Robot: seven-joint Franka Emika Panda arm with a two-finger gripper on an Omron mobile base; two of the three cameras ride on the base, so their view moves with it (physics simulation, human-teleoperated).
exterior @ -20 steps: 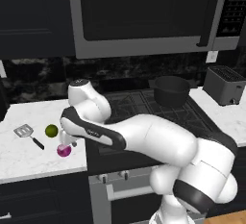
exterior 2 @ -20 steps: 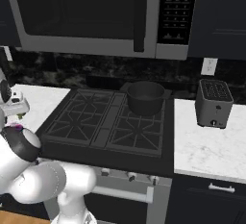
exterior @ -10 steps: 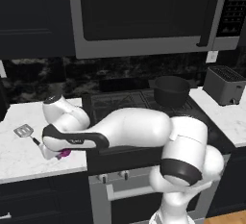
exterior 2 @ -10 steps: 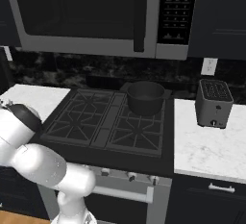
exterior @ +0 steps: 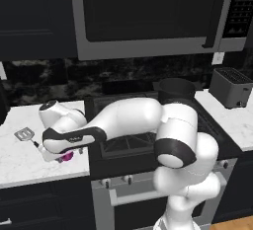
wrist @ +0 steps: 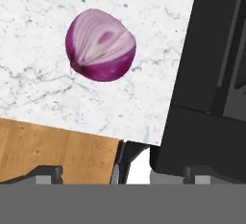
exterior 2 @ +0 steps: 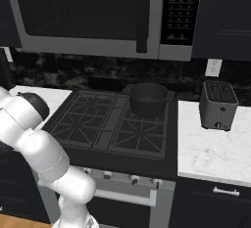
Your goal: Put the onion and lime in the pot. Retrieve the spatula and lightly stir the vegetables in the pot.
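Claw jaws apart, nothing between them; only the two dark tips show at the bottom of the hand view, wide-set. It looks straight down at the white marble counter.

Onion lies on that marble, ahead of the tips and apart from them, not touched. It's a halved bulb, cut face w/ pale rings turned up toward the camera, purple skin round the lower edge. Roughly round, slightly wider than tall in the hand view, so no real long axis. In the left base view only a sliver of magenta shows under the wrist, near the counter's front edge.

Arm: reaches from the base far out to its left, forearm lying low and nearly level across the stove front, wrist bent down over the counter. Elbow bulks large mid-frame in the left base view; in the right base view the white upper links sit at the left edge.

Spatula on the counter just left of the hand, slotted head away from the arm, black handle running toward the wrist.

Pot on the stove's back right burner, well apart from the hand. Toaster on the right counter.
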